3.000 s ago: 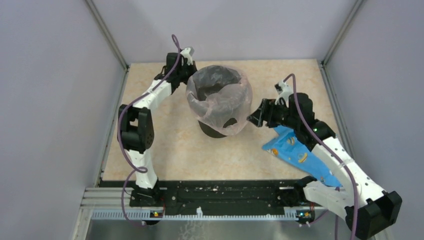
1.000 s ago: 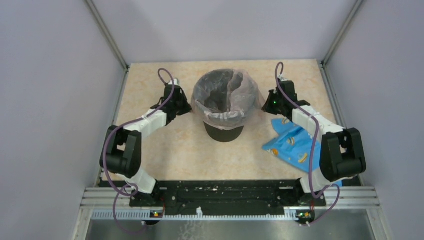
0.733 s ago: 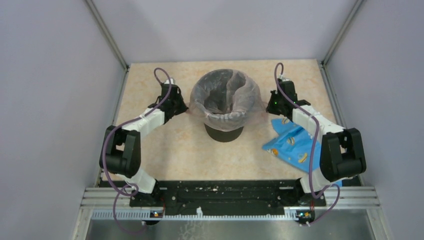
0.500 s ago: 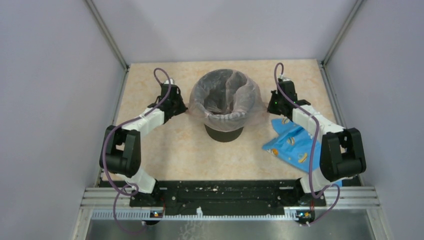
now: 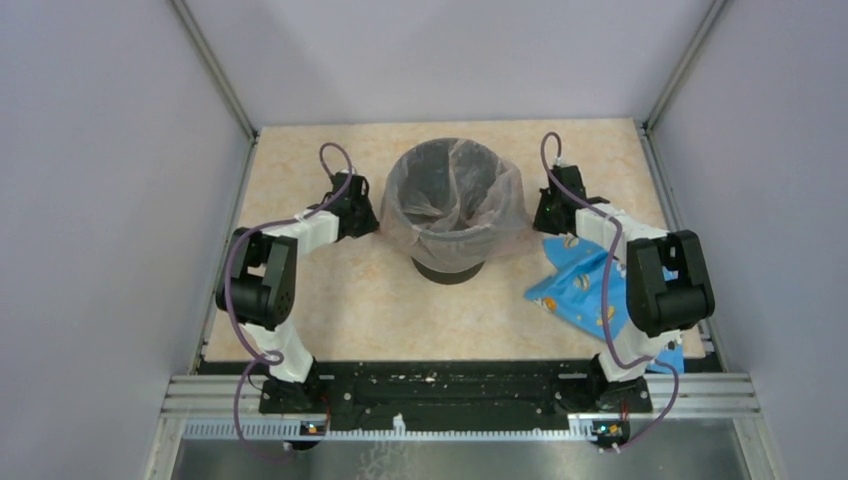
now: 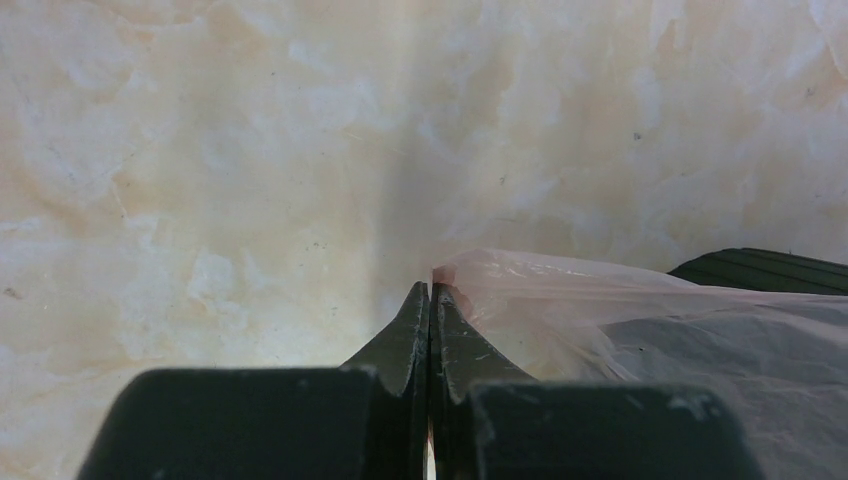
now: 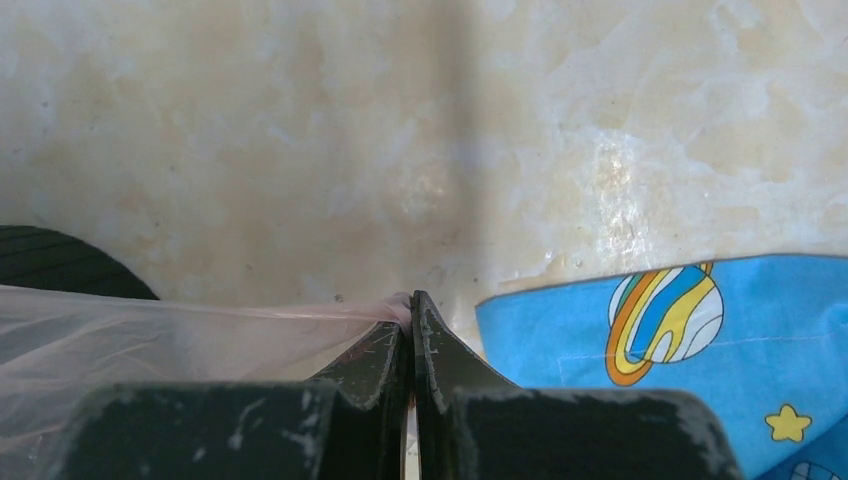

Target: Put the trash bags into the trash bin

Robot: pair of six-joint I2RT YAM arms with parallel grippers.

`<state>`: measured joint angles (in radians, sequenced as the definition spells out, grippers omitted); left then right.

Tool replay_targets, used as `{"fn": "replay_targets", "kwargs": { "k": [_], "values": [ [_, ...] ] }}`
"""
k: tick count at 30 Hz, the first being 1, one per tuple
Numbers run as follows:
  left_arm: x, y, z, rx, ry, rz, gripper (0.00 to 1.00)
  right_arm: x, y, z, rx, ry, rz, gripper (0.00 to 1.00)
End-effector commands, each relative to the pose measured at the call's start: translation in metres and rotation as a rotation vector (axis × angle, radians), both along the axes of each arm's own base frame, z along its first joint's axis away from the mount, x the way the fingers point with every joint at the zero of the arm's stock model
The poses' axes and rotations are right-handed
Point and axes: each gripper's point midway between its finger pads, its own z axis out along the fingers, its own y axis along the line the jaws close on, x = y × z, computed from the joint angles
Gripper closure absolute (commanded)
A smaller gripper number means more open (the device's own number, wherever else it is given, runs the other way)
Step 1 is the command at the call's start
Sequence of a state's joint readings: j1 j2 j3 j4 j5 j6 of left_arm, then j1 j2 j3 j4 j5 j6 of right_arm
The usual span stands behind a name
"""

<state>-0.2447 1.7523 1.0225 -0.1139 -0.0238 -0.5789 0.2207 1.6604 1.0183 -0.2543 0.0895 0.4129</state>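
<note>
The round black trash bin (image 5: 449,268) stands mid-table with a pale-pink translucent trash bag (image 5: 455,205) lining it and draped over its rim and down its sides. My left gripper (image 5: 372,222) is low at the bin's left, shut on the bag's edge (image 6: 520,275). At the bin's right my right gripper (image 5: 537,218) is shut on the opposite edge (image 7: 250,320). The film is stretched taut between them. In both wrist views the tabletop lies close below the fingertips, and a sliver of the bin (image 6: 770,268) (image 7: 50,262) shows.
A blue cartoon-printed bag (image 5: 585,290) lies flat on the table right of the bin, partly under my right arm, and it shows in the right wrist view (image 7: 700,340). Grey walls close in the beige marbled table (image 5: 370,300) on three sides.
Both grippers have moved down beside the bin, pulling the bag's edges lower over the rim. The arms' elbows have folded in closer to the bin.
</note>
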Motion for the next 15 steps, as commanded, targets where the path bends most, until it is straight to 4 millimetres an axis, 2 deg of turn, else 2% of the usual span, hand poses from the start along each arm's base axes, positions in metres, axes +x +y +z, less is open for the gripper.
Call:
{"fn": "replay_targets", "kwargs": {
  "k": [1,11,15],
  "values": [
    [0.019,0.011,0.004,0.028,-0.038,0.046,1.0,0.02,-0.026,0.0,-0.003,-0.034,-0.086,1.0],
    [0.023,0.027,-0.015,0.075,-0.024,0.069,1.0,0.023,-0.06,-0.02,0.046,0.007,-0.158,1.0],
    [0.03,0.026,-0.01,0.041,-0.045,0.046,1.0,0.026,-0.065,-0.02,0.079,0.014,-0.165,1.0]
  ]
}}
